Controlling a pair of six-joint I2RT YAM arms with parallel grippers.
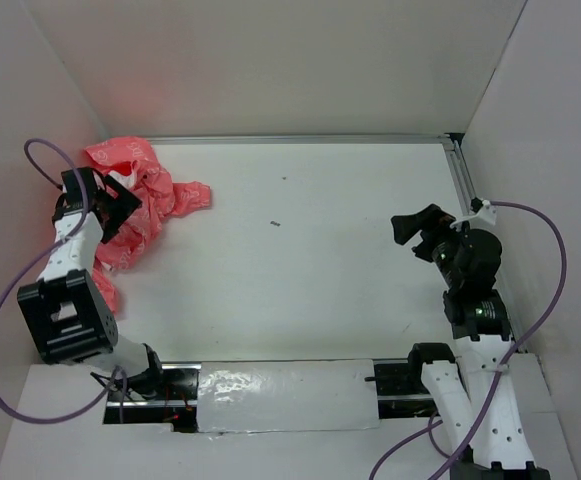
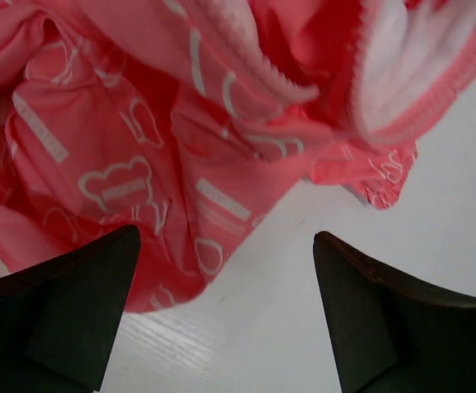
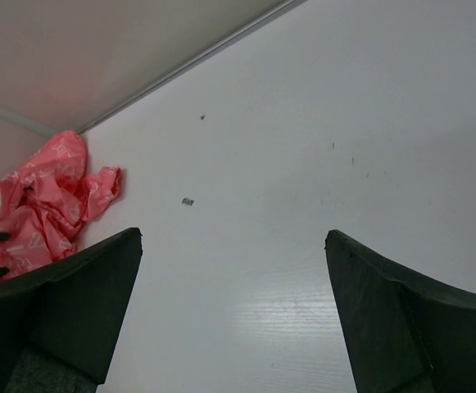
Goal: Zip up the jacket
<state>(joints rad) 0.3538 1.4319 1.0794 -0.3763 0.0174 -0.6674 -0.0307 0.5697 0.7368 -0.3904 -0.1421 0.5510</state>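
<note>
White tabletop [image 1: 320,280], walled on three sides, spreads wide between the arms. Left gripper [image 2: 227,237], jaws apart, hovers just above the crumpled jacket [image 2: 123,123]; right gripper [image 3: 234,237] gapes too, well apart from it.

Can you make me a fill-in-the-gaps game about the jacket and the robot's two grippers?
The jacket is ___ with white print.
It lies crumpled at the far ___ corner of the table.
The left gripper is over it, jaws ___.
The right gripper holds ___.
Answers: pink, left, open, nothing.
</note>
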